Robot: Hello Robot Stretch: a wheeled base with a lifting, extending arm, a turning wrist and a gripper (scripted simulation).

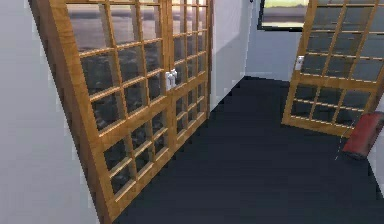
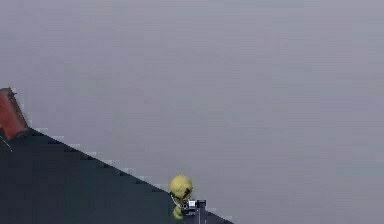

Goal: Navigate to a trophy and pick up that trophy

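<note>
Grey wall and dark floor lie behind a small yellow-gold rounded trophy, right at the tool — whether the tool holds it I cannot tell. Navigation looks done; pickup unconfirmed.

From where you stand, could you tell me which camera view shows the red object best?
The forward view: the red object sits at its right edge beside a wooden door. The arm side view's left edge catches a smaller piece of the red object.
</note>
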